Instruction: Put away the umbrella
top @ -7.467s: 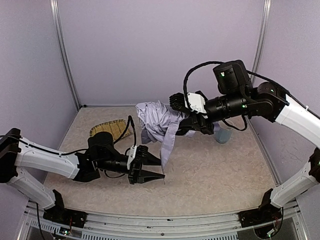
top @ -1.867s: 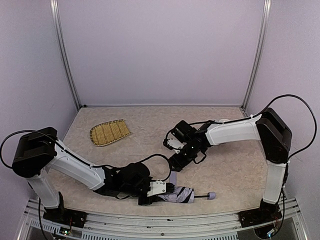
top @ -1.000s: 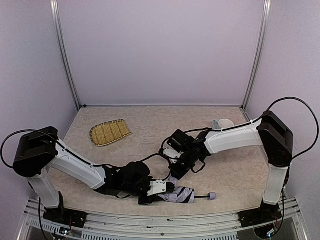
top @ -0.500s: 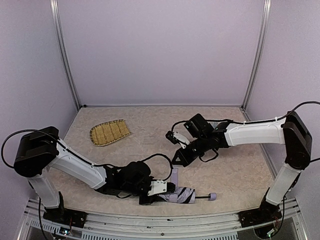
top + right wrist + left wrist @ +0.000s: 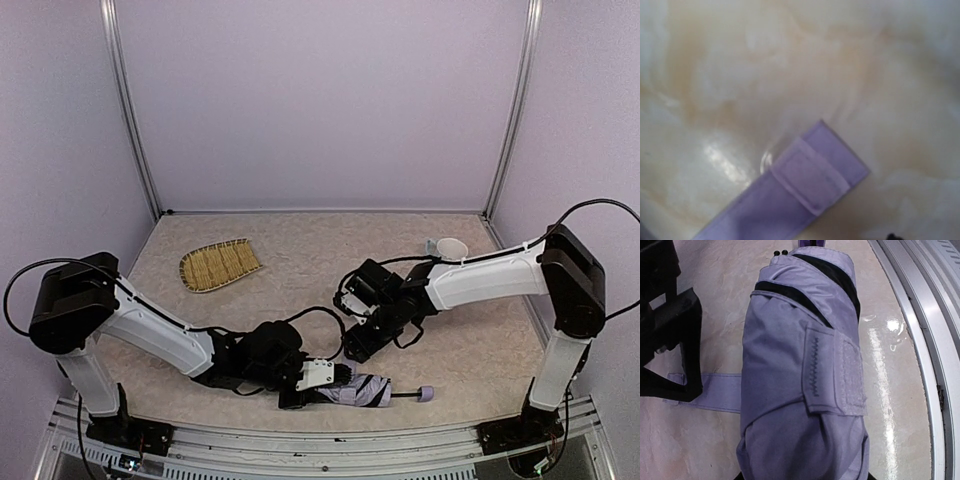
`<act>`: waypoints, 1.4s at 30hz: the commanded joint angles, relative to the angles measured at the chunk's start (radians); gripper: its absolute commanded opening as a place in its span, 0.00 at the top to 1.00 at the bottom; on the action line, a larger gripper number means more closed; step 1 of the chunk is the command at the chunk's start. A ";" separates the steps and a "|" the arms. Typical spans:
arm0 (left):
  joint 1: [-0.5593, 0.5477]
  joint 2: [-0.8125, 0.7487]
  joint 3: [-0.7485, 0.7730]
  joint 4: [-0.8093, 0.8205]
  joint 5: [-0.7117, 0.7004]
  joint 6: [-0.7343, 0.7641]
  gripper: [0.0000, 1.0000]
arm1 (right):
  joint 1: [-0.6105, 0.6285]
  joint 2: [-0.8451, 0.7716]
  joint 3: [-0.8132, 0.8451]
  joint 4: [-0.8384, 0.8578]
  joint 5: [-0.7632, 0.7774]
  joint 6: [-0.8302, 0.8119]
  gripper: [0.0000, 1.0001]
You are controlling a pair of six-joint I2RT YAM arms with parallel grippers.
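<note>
The right gripper point(image 5: 358, 346) has dropped back over the loose strap point(image 5: 790, 195); its jaws are apart. The left gripper point(image 5: 322, 380) has its jaws clamped on the umbrella point(image 5: 362, 389), which lies folded at the near edge of the bench point(image 5: 300, 260). Fastening the strap and stowing the umbrella remain.

Umbrella point(image 5: 362, 390) folded: lavender bundle, black lining streaks showing, lying flat near front edge of table point(image 5: 470, 300). Thin black shaft point(image 5: 401, 393) and lavender handle knob point(image 5: 424, 393) point right. Closure strap point(image 5: 790, 200) unfastened, flat beside bundle.
</note>
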 commanded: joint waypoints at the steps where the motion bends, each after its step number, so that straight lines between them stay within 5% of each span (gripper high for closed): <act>1: 0.002 0.078 -0.030 -0.185 0.035 0.000 0.80 | 0.033 0.057 0.029 -0.020 0.053 0.052 0.26; 10: 0.010 0.081 -0.033 -0.181 0.046 -0.002 0.80 | 0.083 0.150 0.085 -0.062 0.079 0.058 0.31; 12: 0.013 0.081 -0.033 -0.179 0.049 -0.003 0.80 | 0.085 0.158 0.085 -0.059 0.074 0.054 0.43; 15: 0.015 0.082 -0.033 -0.180 0.052 -0.003 0.80 | 0.085 0.173 0.079 -0.042 0.063 0.050 0.75; 19: 0.015 0.082 -0.033 -0.178 0.053 -0.005 0.80 | 0.082 0.165 0.068 -0.027 0.084 0.043 1.00; 24: 0.017 0.084 -0.030 -0.181 0.056 -0.006 0.82 | 0.038 0.104 0.041 0.061 0.024 0.027 1.00; 33: 0.018 0.092 -0.018 -0.196 0.068 -0.013 0.88 | -0.093 -0.117 -0.079 0.375 -0.361 -0.005 1.00; 42: 0.057 0.131 0.022 -0.227 0.111 -0.044 0.94 | -0.133 -0.242 -0.199 0.451 -0.490 -0.031 1.00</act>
